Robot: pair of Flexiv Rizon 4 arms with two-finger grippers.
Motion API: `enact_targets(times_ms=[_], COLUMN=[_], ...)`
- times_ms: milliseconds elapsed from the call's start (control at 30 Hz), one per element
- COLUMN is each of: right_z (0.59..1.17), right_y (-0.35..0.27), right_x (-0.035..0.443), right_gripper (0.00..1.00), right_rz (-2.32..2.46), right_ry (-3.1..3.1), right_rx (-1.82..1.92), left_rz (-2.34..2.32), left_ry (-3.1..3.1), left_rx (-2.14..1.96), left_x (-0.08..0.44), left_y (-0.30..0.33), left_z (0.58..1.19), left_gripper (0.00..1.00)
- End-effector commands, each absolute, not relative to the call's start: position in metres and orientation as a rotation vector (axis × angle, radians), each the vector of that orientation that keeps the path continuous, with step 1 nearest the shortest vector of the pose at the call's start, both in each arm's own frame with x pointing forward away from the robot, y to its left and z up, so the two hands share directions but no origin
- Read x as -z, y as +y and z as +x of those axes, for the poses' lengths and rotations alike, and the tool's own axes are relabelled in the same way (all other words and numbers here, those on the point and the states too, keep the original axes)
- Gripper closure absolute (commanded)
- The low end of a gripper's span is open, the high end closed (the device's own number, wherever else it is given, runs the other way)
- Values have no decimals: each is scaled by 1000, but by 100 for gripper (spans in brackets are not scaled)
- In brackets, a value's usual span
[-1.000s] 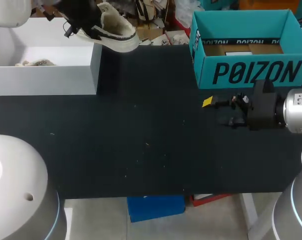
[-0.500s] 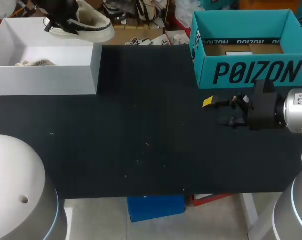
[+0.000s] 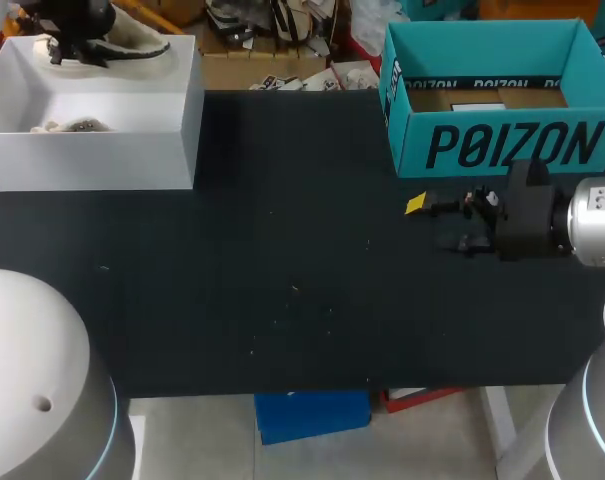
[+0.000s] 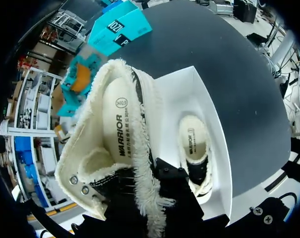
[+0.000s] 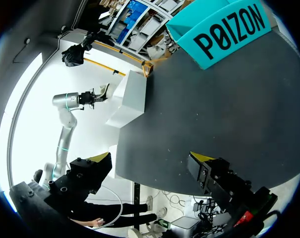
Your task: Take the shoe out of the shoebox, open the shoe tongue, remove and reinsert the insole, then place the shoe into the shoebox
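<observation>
One black table (image 3: 282, 280). One white shoebox (image 3: 92, 160), far left. One teal box (image 3: 502, 145), far right. One shoe (image 3: 132, 38), clamped in the left gripper (image 3: 77, 20), now above the shoebox's far wall, having travelled leftward from past its right corner; judged final placement, lowering outstanding. One second shoe (image 3: 72, 126), inside the shoebox. One right gripper (image 3: 437, 222), fingers apart, unmoved beside the teal box.

shoe (image 4: 115, 134): cream, fleece-lined, black laces; collar pinched in the left pincer (image 4: 149, 184), opening facing it, heel pointing away.
insole (image 4: 116, 116): cream, lying flat inside the shoe.
shoebox (image 4: 177, 94): white, open, under the pincer, holding a second shoe (image 4: 194, 151).
</observation>
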State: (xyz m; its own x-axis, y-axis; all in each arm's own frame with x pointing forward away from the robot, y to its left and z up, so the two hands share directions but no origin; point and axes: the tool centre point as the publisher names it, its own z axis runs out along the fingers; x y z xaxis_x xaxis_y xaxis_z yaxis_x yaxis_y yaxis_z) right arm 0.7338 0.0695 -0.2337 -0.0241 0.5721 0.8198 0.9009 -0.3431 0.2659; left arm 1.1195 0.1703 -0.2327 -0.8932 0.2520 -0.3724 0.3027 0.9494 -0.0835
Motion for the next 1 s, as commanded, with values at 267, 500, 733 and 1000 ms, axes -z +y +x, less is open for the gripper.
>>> enact_targets(times_ms=[267,500,733,1000], right_z=[734,734,734,734], right_y=[71,71,71,71], right_x=[234,234,234,234], right_gripper=[0,0,0,0], right_rz=[-1916,-1916,-1916,-1916], right_ry=[-1542,-1542,-1542,-1542], right_rx=[1311,1311,1311,1311], left_rz=[292,274,267,246], left_ry=[2764,2776,2796,2834], left_rx=[119,99,83,72], left_x=[249,260,276,302], left_y=[212,216,212,213], left_z=[1152,1162,1168,1168], left_gripper=[100,100,100,100])
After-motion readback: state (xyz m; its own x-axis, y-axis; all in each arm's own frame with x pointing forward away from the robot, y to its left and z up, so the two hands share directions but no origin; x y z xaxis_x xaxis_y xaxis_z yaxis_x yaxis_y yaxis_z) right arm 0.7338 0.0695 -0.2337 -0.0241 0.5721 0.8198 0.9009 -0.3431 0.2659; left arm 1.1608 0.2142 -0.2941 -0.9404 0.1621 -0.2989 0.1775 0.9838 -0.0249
